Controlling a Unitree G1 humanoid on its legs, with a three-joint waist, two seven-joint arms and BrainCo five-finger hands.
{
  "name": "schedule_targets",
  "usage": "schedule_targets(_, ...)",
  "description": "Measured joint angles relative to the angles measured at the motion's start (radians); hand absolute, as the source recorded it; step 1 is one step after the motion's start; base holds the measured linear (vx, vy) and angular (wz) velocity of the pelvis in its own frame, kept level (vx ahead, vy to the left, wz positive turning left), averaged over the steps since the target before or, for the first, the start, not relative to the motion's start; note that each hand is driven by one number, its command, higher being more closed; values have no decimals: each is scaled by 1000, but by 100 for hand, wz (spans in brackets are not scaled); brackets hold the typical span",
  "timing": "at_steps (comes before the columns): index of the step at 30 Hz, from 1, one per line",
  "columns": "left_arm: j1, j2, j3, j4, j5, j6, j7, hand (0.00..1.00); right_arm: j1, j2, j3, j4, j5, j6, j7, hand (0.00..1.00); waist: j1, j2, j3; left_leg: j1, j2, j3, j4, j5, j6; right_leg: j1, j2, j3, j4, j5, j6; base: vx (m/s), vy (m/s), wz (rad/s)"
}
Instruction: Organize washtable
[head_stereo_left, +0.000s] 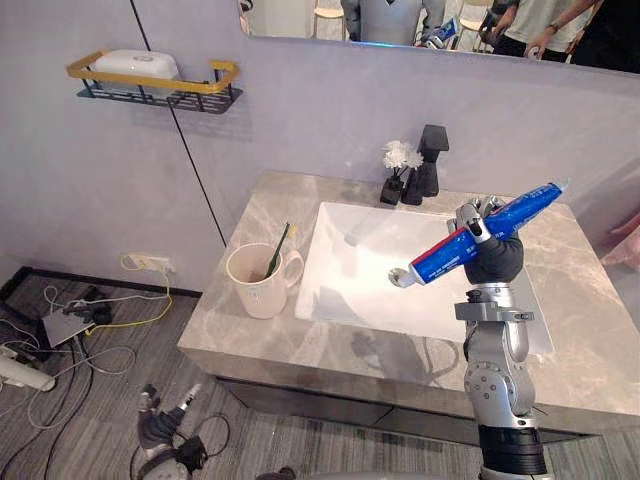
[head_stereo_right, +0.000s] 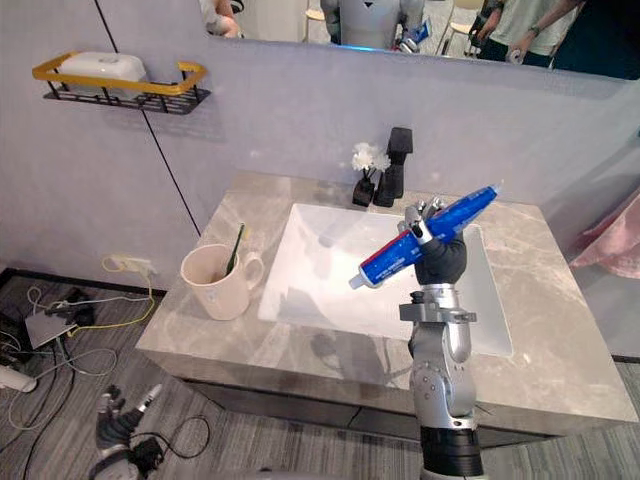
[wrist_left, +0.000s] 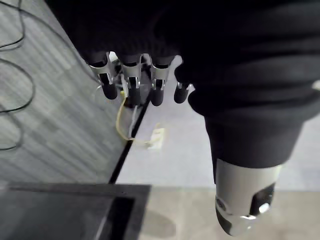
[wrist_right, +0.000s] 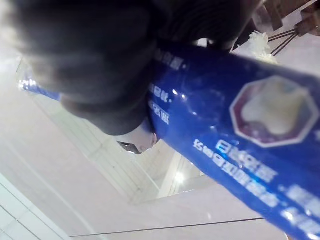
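Note:
A blue toothpaste tube (head_stereo_left: 490, 232) with a white cap at its lower left end hangs tilted above the white sink (head_stereo_left: 340, 290). My right hand (head_stereo_left: 495, 260) is shut on it near its middle, and the right wrist view has the tube (wrist_right: 225, 125) running past the curled fingers. On the marble counter (head_stereo_left: 590, 340), left of the sink, stands a cream mug (head_stereo_left: 258, 282) holding a green toothbrush (head_stereo_left: 277, 250). My left hand (head_stereo_left: 155, 425) hangs in the air in front of the cabinet's left side, its fingers (wrist_left: 130, 80) relaxed and holding nothing.
A black faucet (head_stereo_left: 430, 160) and a small vase of white flowers (head_stereo_left: 400, 157) stand behind the sink. A yellow-railed wall shelf (head_stereo_left: 160, 85) carries a white box. Cables and a power strip (head_stereo_left: 80, 320) lie on the floor at left. People are reflected in the mirror above.

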Motion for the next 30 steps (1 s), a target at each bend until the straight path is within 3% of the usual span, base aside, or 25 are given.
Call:
schedule_targets(13, -18, 4, -98, 211, 0, 8, -22, 0, -2, 15, 14, -4, -2, -14, -12, 100, 18, -5, 20, 3, -4, 0, 32, -22, 15, 13, -10, -8, 14, 0, 0, -27, -8, 0)
schedule_targets(30, -63, 67, -182, 273, 5, -2, -43, 0, -223, -9, 162, -5, -102, -18, -33, 100, 27, -25, 37, 1, -19, -14, 30, -17, 22, 12, -25, -25, 24, 0, 0, -26, -9, 2)
